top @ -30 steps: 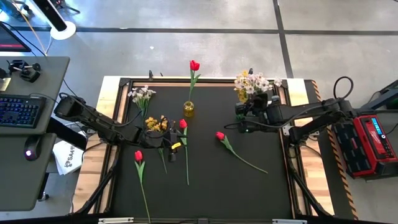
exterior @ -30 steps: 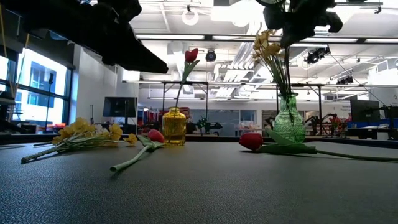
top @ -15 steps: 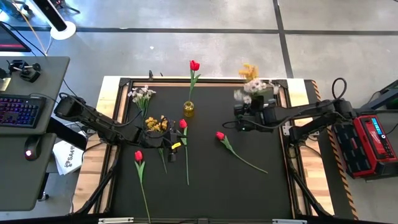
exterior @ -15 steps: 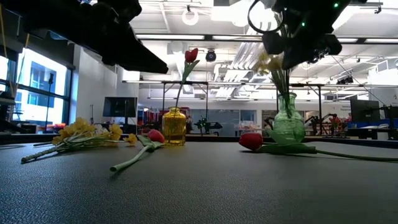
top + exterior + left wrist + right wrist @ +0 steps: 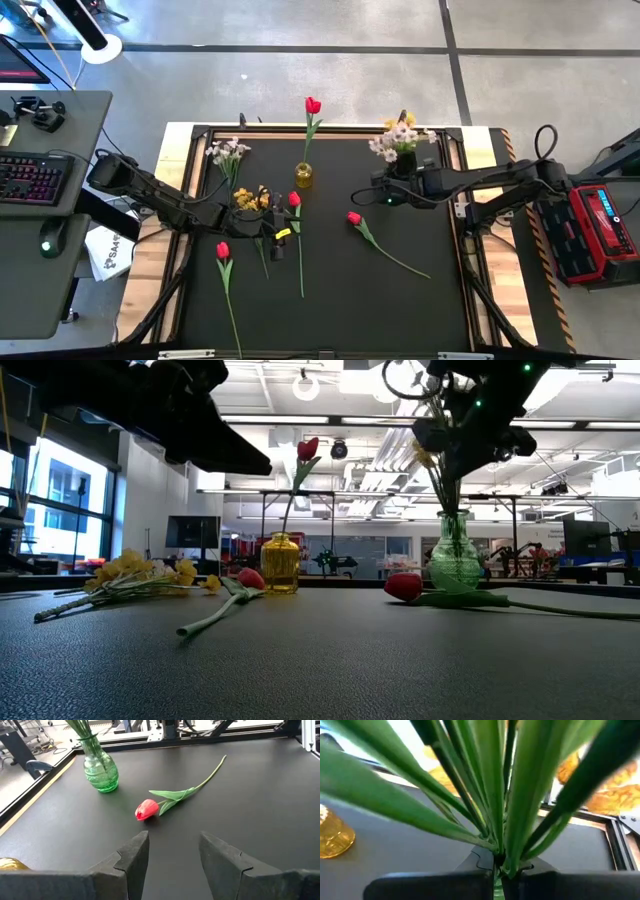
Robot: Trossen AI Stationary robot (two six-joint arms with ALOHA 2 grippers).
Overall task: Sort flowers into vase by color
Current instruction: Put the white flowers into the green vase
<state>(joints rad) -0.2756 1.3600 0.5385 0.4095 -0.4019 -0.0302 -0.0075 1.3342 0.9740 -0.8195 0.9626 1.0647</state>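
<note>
Right tool (image 5: 392, 190) clamped on flower bunch (image 5: 398, 136), stems in green vase (image 5: 455, 563) below it. Ease straight down, release gently. Left tool (image 5: 172, 851) open, empty; red tulip (image 5: 148, 809) just ahead.

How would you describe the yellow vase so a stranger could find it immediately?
Look at the black table, near its far edge, left of the middle. The small yellow vase stands there holding one upright red tulip. The other vase is green and holds several stems.

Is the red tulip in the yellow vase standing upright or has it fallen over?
Upright. In the low view the red tulip rises on its stem out of the yellow vase, which stands on the table; the stem leans only slightly.
</note>
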